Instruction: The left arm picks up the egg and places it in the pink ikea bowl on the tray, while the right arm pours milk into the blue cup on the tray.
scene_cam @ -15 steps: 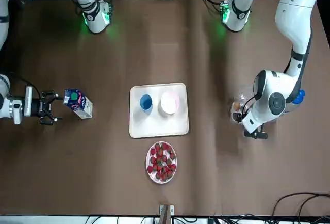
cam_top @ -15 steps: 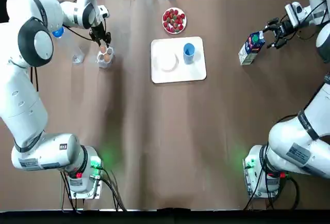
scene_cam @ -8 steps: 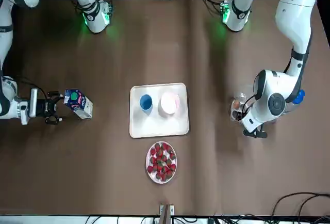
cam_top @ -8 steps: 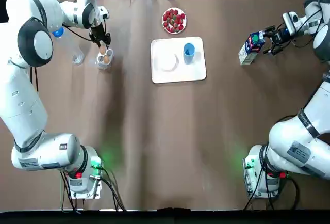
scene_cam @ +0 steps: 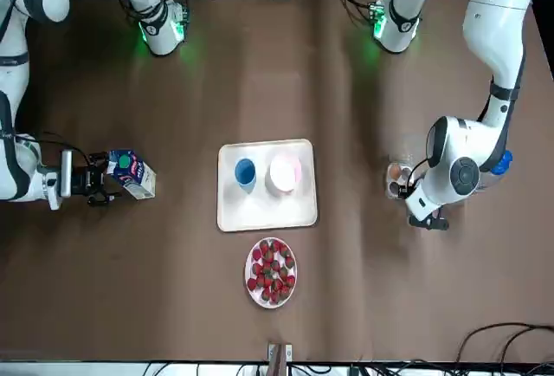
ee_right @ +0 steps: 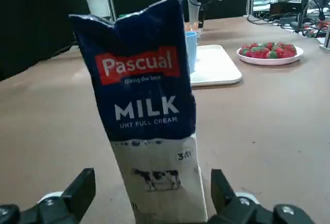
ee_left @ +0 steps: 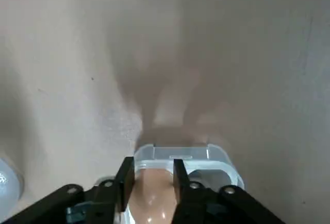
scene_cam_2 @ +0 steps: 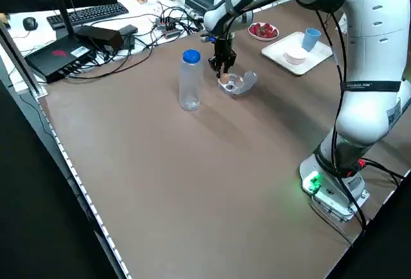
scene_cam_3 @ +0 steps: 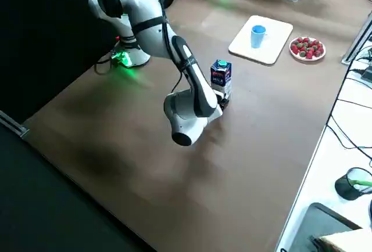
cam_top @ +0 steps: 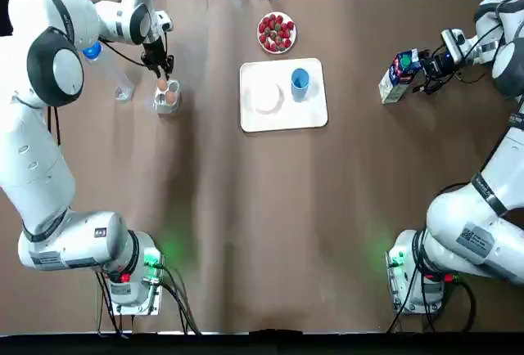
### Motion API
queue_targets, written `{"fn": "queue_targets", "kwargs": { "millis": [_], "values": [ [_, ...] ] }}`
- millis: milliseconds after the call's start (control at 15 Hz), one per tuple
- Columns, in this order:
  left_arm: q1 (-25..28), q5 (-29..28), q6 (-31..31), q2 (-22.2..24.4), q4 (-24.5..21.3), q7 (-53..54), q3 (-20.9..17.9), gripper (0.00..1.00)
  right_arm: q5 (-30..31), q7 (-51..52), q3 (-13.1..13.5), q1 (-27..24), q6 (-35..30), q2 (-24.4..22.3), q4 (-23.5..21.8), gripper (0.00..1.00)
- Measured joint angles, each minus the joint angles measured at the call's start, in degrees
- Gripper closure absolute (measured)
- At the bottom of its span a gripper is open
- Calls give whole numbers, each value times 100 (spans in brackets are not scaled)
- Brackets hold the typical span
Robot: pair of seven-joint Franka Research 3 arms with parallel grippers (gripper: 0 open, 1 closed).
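The left jaws are pinched narrow on the egg (ee_left: pixel 152 203), a glossy tan-brown one, at a clear plastic egg holder (cam_top: pixel 167 97). The egg's lower part is cut off in the left wrist view. I cannot tell whether it is lifted clear of the holder, or whether the holder keeps a second egg. One clear water bottle (scene_cam_2: pixel 191 83) with a blue cap stands near these jaws, on their side away from the tray.

One white tray (cam_top: pixel 282 118) lies on the bench (cam_top: pixel 262 224) between the two pairs of jaws, well apart from both. On it are one pink ikea bowl (scene_cam: pixel 285 172), nearer the left jaws and almost lost against the tray from overhead, and one blue cup (cam_top: pixel 300 81), nearer the right jaws. One plate of strawberries (cam_top: pixel 277 33) sits near the tray's far edge.

The right jaws are spread wide, a finger (ee_right: pixel 82 190) on each side of the one milk carton (cam_top: pixel 399 75), with a gap showing on both sides. The carton stands on the bench. It is dark blue above and white below, printed "Pascual MILK", and its base is cut off in the right wrist view.
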State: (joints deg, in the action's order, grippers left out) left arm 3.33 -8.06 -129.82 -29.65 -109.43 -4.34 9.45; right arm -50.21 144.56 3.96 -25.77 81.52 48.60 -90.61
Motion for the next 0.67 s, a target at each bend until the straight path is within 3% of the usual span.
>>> {"fn": "queue_targets", "kwargs": {
  "millis": [200,667],
  "values": [
    [0,0,19,7,1,0,1,67,0,2,-27,8,-15,3,0,2],
    [1,0,36,24,13,0,0,66,0,271,-73,49,-44,38,-1,2]
  ]
}}
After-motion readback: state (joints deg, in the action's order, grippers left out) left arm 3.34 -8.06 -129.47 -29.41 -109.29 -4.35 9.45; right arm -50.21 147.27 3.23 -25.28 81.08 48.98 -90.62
